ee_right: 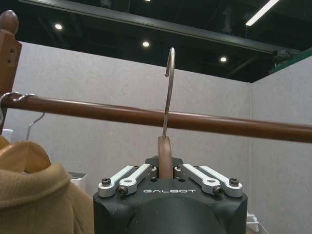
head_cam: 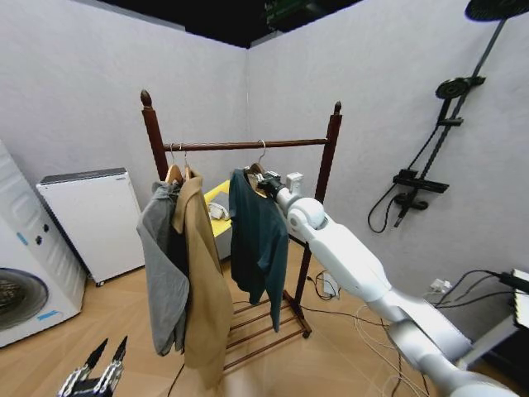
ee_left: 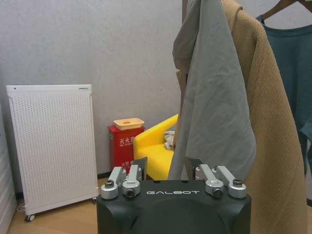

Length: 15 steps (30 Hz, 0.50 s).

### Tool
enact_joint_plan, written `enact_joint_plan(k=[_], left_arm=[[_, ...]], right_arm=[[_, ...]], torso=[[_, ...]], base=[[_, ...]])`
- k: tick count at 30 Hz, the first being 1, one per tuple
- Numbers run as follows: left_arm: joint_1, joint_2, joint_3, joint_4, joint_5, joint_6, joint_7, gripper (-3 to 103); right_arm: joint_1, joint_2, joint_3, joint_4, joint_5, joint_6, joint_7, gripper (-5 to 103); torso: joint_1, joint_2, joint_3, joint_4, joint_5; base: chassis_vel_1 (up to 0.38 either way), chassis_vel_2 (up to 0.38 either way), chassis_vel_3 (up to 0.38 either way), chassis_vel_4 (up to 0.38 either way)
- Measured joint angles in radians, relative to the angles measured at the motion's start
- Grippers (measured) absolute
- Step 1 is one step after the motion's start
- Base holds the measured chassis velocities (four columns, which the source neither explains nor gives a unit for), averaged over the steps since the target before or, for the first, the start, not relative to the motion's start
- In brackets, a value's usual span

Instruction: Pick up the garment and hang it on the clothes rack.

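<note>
One clothes rack (head_cam: pixel 240 145), tall and dark reddish-brown, at the centre of the head view: two knob-topped uprights, one horizontal bar, a slatted base near the floor. Three garments hanging there, counted from the left: one grey garment (head_cam: pixel 163 265), one long tan coat (head_cam: pixel 202 281) overlapping it, and, apart to the right, the one teal garment (head_cam: pixel 258 240) on its wooden hanger (ee_right: pixel 165 157). In the right wrist view, metal hook (ee_right: pixel 168 87) rising in front of the bar (ee_right: pixel 195 120), its curved tip above it; cannot tell whether hooked over or only held against it. Right gripper (head_cam: pixel 269 183) up at the hanger's shoulder, right of centre in the head view, fingers (ee_right: pixel 127 176) closed on the hanger's neck. Left gripper (head_cam: pixel 95 375) parked low at the bottom left of the head view, fingers (head_cam: pixel 106 354) spread apart, holding nothing.

Around: one washing machine (head_cam: pixel 25 273) at the left edge, one white perforated cabinet (head_cam: pixel 92 222) beside it, one yellow seat (ee_left: pixel 156 151) behind the rack, one red box (ee_left: pixel 122 148) with a small tray on top, one black shower fixture (head_cam: pixel 430 157) on the right wall, loose cables (head_cam: pixel 355 318) on the floor to the right. Grey garment and tan coat crowding the left end of the bar.
</note>
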Motion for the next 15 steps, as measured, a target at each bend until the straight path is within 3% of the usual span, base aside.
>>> enact_joint_plan(k=[6, 15], left_arm=[[0.000, 0.000, 0.000, 0.000, 0.000, 0.000, 0.000, 46], [0.000, 0.000, 0.000, 0.000, 0.000, 0.000, 0.000, 46]], right_arm=[[0.071, 0.070, -0.025, -0.070, -0.041, -0.002, 0.011, 10], [0.136, 0.137, -0.053, -0.189, -0.023, 0.000, -0.002, 10]], torso=[[-0.001, 0.000, 0.000, -0.0005, 0.0001], [0.000, 0.000, 0.000, -0.0004, 0.0003]], base=[[0.000, 0.000, 0.000, 0.000], [0.000, 0.000, 0.000, 0.000]])
